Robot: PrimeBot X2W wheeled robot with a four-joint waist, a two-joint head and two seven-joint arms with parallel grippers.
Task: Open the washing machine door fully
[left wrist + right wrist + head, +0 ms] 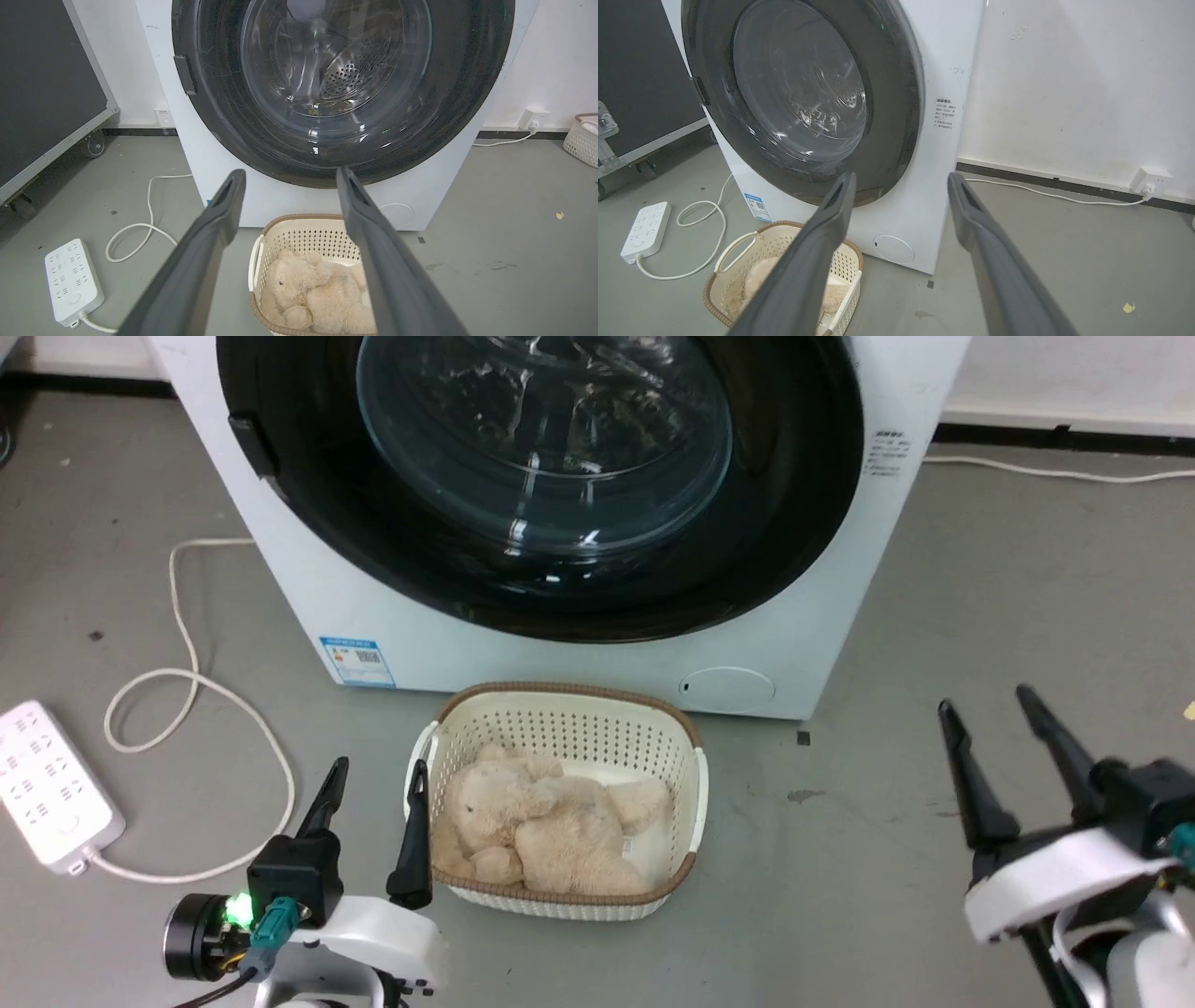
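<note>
The washing machine door [373,537] [219,121] [892,116] is a wide glossy black ring around a bulging clear glass bowl, lying flat against the white washer front. A small dark handle [252,443] [185,74] sits on its left rim. My left gripper [378,775] [287,175] hovers open low at the left, just left of the basket, well short of the door. My right gripper [990,700] [899,177] is open at the lower right, off the washer's right corner, with nothing between its fingers.
A cream basket [560,709] holding a beige plush toy [541,826] stands on the floor right before the washer. A white power strip [51,784] and looping cable [187,681] lie at the left. A small round white flap [726,689] sits low on the washer.
</note>
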